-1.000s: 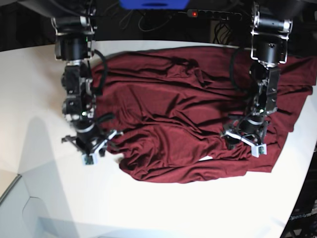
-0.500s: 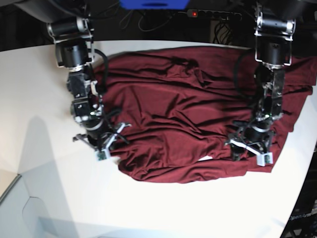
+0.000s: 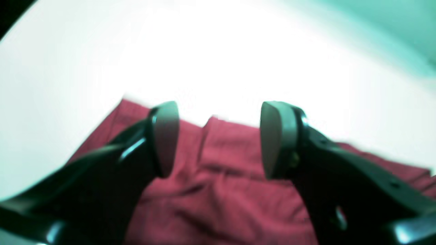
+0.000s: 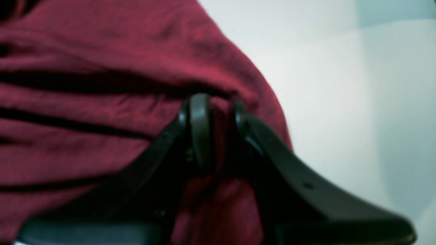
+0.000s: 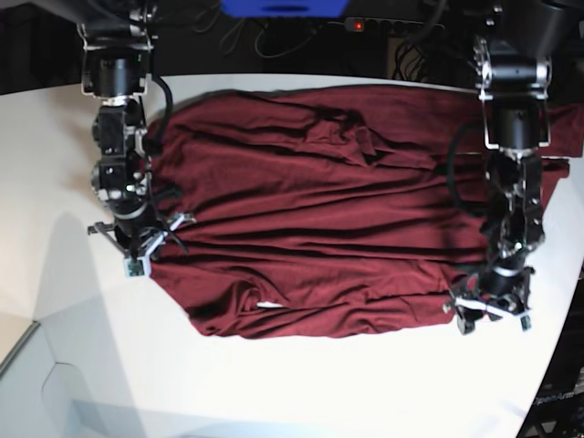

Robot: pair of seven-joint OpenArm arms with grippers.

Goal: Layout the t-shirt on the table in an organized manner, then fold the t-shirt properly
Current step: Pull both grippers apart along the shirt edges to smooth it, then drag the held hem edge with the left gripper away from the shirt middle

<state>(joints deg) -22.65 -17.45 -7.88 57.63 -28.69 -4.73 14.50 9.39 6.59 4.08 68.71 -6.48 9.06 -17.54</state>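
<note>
Broadly spread across the upper and middle part of the base view: plain dark red t-shirt of thin soft fabric, lying wrinkled on the large smooth white table, long creases running left to right, lower hem uneven toward lower left.

Right pincer, at the left of the base view, clenched on a pinch of the shirt's edge; in the right wrist view, red cloth bunched between the two dark fingers, bare white table to the right.

Left pincer, at the lower right of the base view, released, jaws standing wide apart; in the left wrist view, grey pads hovering over the shirt's corner, nothing between them, white table beyond.

Step in hand, by judgement: laying out, not yet folding; too many wrinkles for a fold.

Next move probably calls for closing the left pincer on the corner beneath it, then drawing both edges outward together, low to the table, to flatten the creases. Risk: pulling one side alone and dragging the whole shirt.
</note>
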